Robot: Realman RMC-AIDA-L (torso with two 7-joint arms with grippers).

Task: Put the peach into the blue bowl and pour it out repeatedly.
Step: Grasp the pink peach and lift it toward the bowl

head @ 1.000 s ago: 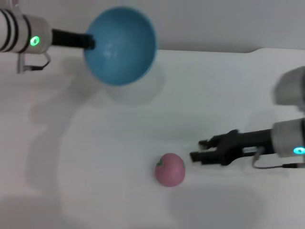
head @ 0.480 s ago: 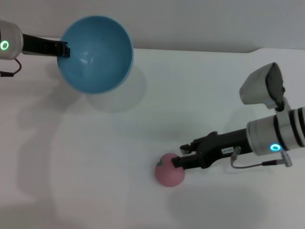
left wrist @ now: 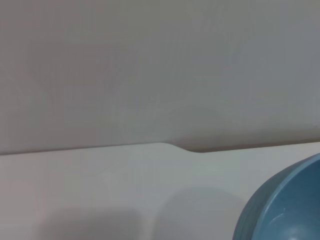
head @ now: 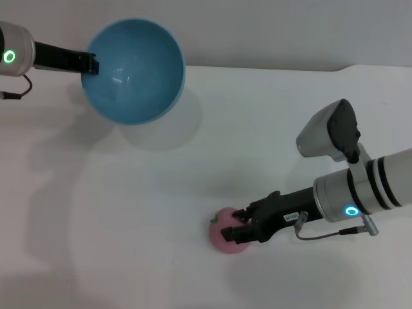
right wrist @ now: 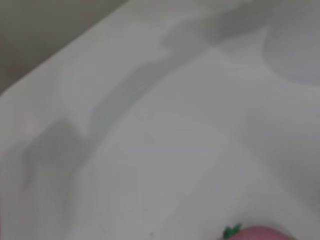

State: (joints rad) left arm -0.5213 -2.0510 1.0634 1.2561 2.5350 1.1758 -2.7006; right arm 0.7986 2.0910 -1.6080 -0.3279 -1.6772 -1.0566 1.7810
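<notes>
The blue bowl (head: 134, 71) hangs tilted above the far left of the white table, its opening facing me and nothing inside. My left gripper (head: 92, 63) is shut on its left rim. Part of the bowl shows in the left wrist view (left wrist: 287, 210). The pink peach (head: 223, 233) lies on the table at front centre. My right gripper (head: 239, 225) reaches it from the right, jaws apart, with its fingertips over the peach's right side. The peach's top edge with a green leaf shows in the right wrist view (right wrist: 265, 234).
The white table (head: 193, 180) ends at a far edge against a grey wall (head: 290, 32). The bowl's shadow falls on the table below it. Nothing else stands on the table.
My right gripper has moved left from beside the peach until its fingertips are at the peach. The bowl has shifted left and tilted slightly in my left gripper. The peach has stayed in place.
</notes>
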